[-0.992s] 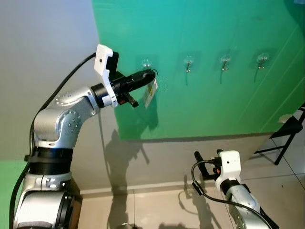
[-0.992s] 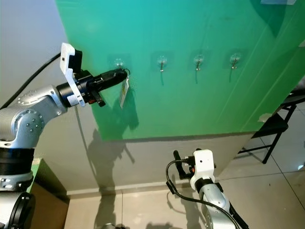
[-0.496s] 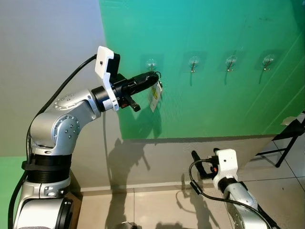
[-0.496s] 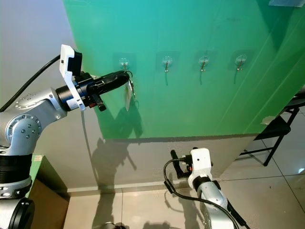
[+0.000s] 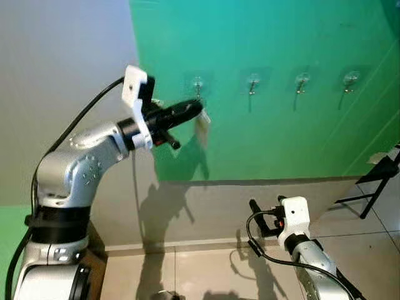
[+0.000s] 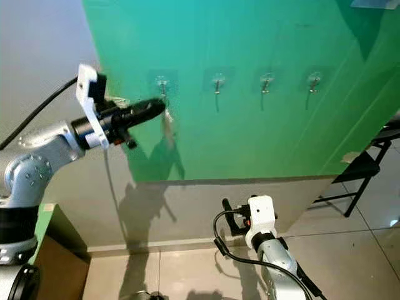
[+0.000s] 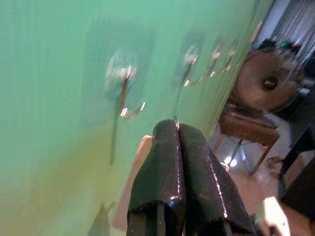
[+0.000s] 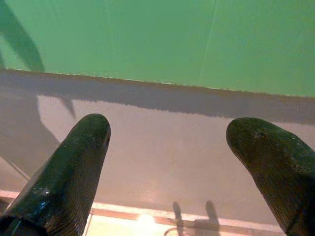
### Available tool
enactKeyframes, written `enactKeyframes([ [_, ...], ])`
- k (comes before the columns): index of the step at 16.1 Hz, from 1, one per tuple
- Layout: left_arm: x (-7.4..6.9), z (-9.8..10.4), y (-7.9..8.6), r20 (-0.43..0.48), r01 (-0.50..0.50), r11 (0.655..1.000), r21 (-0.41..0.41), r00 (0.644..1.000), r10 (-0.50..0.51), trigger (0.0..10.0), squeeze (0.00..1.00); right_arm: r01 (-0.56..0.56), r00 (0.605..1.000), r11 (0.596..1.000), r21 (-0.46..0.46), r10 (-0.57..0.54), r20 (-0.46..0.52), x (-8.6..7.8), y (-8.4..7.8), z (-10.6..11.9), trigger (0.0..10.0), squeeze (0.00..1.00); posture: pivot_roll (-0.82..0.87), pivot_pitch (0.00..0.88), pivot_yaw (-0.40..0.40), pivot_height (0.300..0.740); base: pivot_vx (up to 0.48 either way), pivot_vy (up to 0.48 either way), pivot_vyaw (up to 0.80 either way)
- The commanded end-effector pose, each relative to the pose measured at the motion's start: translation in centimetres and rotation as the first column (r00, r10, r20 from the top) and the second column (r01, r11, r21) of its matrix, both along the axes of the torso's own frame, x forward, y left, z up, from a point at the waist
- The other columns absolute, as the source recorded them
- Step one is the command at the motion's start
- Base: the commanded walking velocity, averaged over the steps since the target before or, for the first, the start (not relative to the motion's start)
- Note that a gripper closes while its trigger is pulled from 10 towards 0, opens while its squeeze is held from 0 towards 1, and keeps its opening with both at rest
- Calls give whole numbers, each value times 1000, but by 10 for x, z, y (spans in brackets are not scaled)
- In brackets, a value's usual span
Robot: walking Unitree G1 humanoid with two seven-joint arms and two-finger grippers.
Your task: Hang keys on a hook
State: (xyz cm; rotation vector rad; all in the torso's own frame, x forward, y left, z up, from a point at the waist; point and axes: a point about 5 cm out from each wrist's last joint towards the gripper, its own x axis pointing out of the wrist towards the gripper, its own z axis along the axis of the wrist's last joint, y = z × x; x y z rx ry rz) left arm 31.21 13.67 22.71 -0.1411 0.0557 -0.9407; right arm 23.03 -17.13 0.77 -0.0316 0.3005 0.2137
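Farther off, the right gripper (image 5: 262, 211) hung idle low by the floor, fingers spread wide. Nearer, the left gripper (image 5: 195, 107) pinched the keys (image 5: 201, 122) just below the leftmost hook (image 7: 126, 93) on the green wall (image 5: 281, 137); the ring looked not yet hooked, so hanging and release remained

Bright even light, arm shadow on the green wall (image 5: 281, 137), blurred key tag (image 5: 201, 122), soft left-wrist picture
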Motion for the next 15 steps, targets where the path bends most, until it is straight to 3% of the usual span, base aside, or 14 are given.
enactKeyframes([
  [1,0,0,-2,58,-15,998,54,998,11,0,0,-14,1000,1000,-11,14,3,0,1,0,10000,0,-109,0,8,740,0,0,0],
  [3,3,15,-2,133,-41,999,-12,990,42,0,0,-13,1000,1000,-12,13,2,0,0,0,10000,0,-109,0,7,740,0,0,0],
  [8,4,17,-2,137,-33,999,-24,990,36,0,0,-13,1000,1000,-13,13,-1,-1,1,-1,10000,0,-113,0,11,740,0,0,0],
  [15,13,-2,5,-30,-79,994,-79,997,77,0,0,-12,1000,1000,-11,12,-11,-3,1,-3,10000,0,-116,0,14,740,0,0,0],
])
